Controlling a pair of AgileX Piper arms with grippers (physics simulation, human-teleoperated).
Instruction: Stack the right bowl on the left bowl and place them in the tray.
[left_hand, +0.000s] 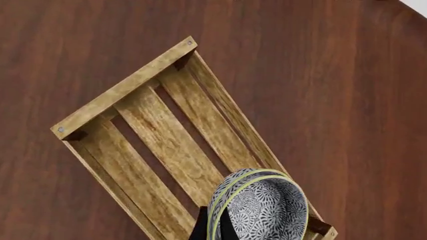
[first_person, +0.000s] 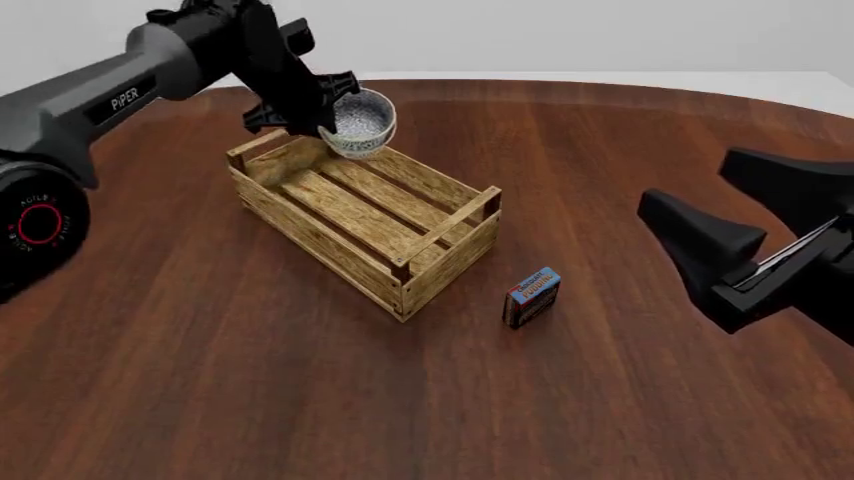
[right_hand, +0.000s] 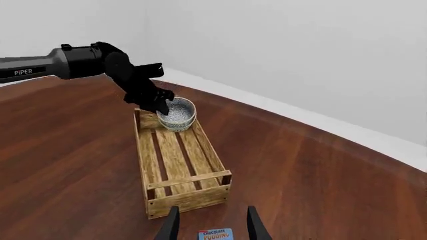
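Observation:
The two patterned bowls are nested, the right bowl (left_hand: 267, 210) inside the left bowl (left_hand: 222, 192), with two yellowish rims showing. My left gripper (left_hand: 213, 227) is shut on their rim and holds them tilted above the far end of the wooden tray (left_hand: 127, 87). In the front view the stack (first_person: 363, 120) hangs at the left gripper (first_person: 324, 115), just over the tray's (first_person: 447, 225) far rail. The right wrist view shows the bowls (right_hand: 179, 114) above the tray (right_hand: 190, 182) too. My right gripper (right_hand: 210, 225) is open and empty, away at the table's right (first_person: 687, 180).
A small blue-and-red box (first_person: 531, 296) stands on the table just right of the tray's near corner, right under the right gripper's fingers in the right wrist view (right_hand: 215, 234). The tray's inside holds nothing. A white wall lies beyond the table's far edge.

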